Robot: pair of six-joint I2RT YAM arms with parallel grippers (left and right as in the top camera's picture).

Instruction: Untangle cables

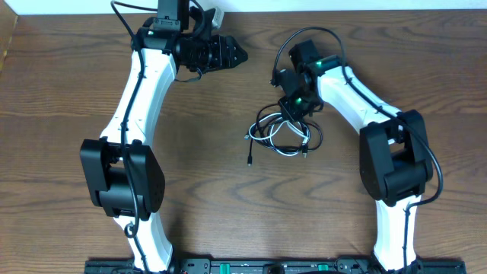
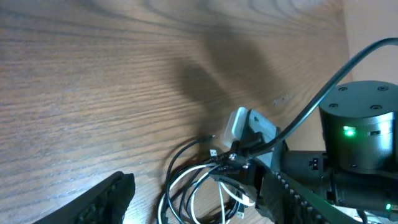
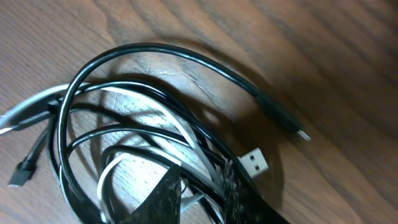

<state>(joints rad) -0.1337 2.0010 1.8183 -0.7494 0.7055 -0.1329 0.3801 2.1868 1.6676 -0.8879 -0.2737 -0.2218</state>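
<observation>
Seen from overhead: the cables [image 1: 280, 137] heaped in one loose knot near the centre of the table [image 1: 68, 114], black cable [image 1: 260, 120] looping out at the heap's 10 o'clock, white cable [image 1: 283, 151] curling at 6 o'clock, a stray plug end [image 1: 249, 159] trailing off at 8 o'clock. Poised over the knot's 12 o'clock edge, the right gripper [image 1: 291, 116], tips down among the strands; well apart at 11 o'clock from the heap, the left gripper [image 1: 237, 55], spread wide and empty. Through the left wrist: one finger [image 2: 106, 199] at 7 o'clock of the frame, nothing against it, and the heap at 6 o'clock beneath the right gripper's nose. Through the right wrist: black loops crossing over white ones, a bare USB plug [image 3: 255, 162] at 4 o'clock, a slim black plug [image 3: 283, 121] at 3 o'clock, dark fingertips [image 3: 171, 194] sunk among the strands at 6 o'clock; whether clamped on a strand or merely set around it, impossible to tell. Likely light, limp and rather slick cord, apt to drag the whole knot along when pulled; best taken by a plug end or the free outer black arc, not mid-tangle.
</observation>
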